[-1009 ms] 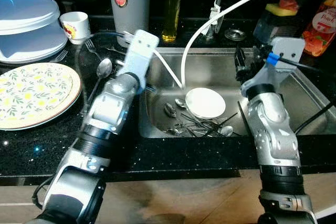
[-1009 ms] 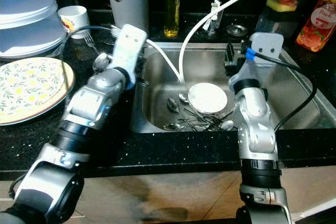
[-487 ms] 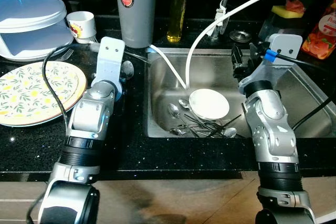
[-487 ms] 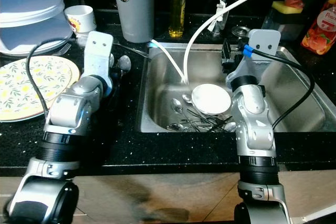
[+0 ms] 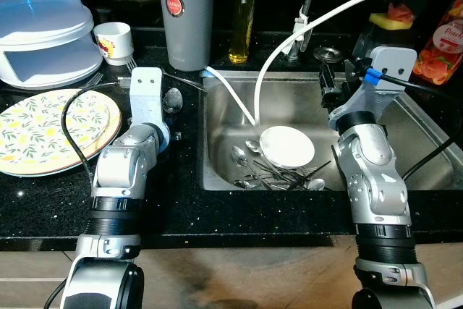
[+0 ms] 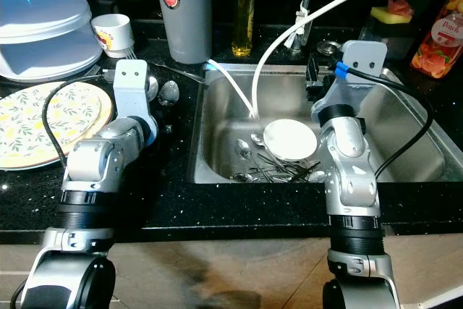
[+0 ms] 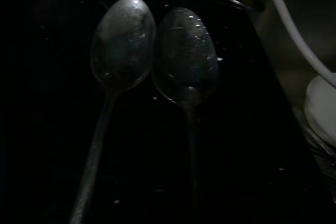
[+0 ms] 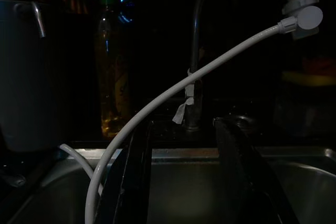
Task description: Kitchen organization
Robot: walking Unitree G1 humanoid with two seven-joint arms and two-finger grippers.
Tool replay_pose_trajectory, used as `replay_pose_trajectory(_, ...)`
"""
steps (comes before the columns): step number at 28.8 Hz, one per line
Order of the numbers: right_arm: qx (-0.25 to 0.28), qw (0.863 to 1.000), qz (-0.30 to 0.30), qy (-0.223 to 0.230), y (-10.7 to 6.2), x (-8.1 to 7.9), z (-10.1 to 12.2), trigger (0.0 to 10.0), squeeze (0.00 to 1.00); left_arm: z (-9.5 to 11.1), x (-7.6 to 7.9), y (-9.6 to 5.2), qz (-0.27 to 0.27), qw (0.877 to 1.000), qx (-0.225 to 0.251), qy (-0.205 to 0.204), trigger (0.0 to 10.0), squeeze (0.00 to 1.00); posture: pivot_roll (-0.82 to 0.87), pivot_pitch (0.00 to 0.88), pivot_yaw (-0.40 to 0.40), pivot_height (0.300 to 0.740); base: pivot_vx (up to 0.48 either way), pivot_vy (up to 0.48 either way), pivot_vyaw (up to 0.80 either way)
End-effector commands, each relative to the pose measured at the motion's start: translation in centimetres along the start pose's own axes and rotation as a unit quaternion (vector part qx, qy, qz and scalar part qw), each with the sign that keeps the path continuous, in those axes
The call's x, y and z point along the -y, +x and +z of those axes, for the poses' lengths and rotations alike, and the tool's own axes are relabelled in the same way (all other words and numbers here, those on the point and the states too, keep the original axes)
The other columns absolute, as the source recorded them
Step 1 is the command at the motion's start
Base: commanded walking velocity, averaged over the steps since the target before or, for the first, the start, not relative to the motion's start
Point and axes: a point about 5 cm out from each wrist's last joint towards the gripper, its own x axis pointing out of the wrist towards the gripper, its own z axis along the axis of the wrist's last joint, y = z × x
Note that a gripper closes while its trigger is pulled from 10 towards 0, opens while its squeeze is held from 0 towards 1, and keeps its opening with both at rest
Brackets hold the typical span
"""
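Left arm has swung left since a second ago: then it reached over the sink's left rim, now its left tool (image 5: 147, 85) sits over the black tabletop (image 5: 181, 171), between the flowered plate (image 5: 43, 128) and the sink (image 5: 405, 135). Camera also shifted slightly, so part of the apparent motion is the head.

Left wrist view: two spoons (image 7: 123, 45) lie side by side on the tabletop, bowls nearly touching, directly ahead of the tool. Its fingers are not visible; cannot tell whether apart or together. No spoon seen in its hold.

Right tool (image 8: 184, 177) held over the sink's far right part, fingers apart, nothing between them; unchanged over the last second. It faces the tap (image 8: 197, 51) and white hose (image 8: 210, 66).

Sink contents: small white plate (image 5: 287, 145) resting on a tangle of spoons and forks (image 5: 278, 171) at the bottom.

Judgement: left arm is likely lining up on the pair on the tabletop. Most cutlery is in the sink, so the task is well along.
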Motion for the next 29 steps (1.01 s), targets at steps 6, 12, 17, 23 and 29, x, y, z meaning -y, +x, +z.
replay_pose_trajectory(6, -0.004, 1.0, -0.003, 0.003, 0.0, 0.1, -0.3, 10.0, 0.0, 0.8, 0.4, 0.2, 0.022, 0.996, 0.047, 0.077, 0.0, 0.0, 0.09, 0.044, -0.018, 0.74, 0.0, 0.0, 0.0)
replay_pose_trajectory(12, -0.003, 1.0, -0.007, 0.003, -0.1, 0.2, -0.2, 10.0, 0.0, 6.9, 5.2, -1.7, -0.096, 0.958, 0.241, 0.125, 0.0, 0.0, 0.08, 0.044, -0.016, 0.74, 0.0, 0.0, 0.0)
replay_pose_trajectory(17, -0.002, 1.0, -0.01, 0.001, -0.1, 0.2, -0.1, 10.0, 0.0, 7.8, 8.6, -1.3, -0.196, 0.941, 0.231, 0.148, 10.0, 0.0, 0.06, 0.052, -0.002, 0.74, 0.0, 0.0, 0.0)
replay_pose_trajectory(23, 0.005, 1.0, -0.026, -0.008, -0.6, 0.9, 0.4, 10.0, 0.0, 6.1, 11.3, 1.1, -0.304, 0.929, 0.132, 0.167, 10.0, 0.0, 0.03, 0.062, 0.03, 0.74, 0.0, 0.0, 0.0)
replay_pose_trajectory(29, -0.046, 0.991, -0.077, -0.104, -1.1, 4.1, -0.2, 10.0, 0.0, 3.1, 11.2, 2.3, -0.344, 0.905, 0.064, 0.242, 10.0, 0.0, 0.02, 0.074, 0.044, 0.74, 0.0, 0.0, 0.0)
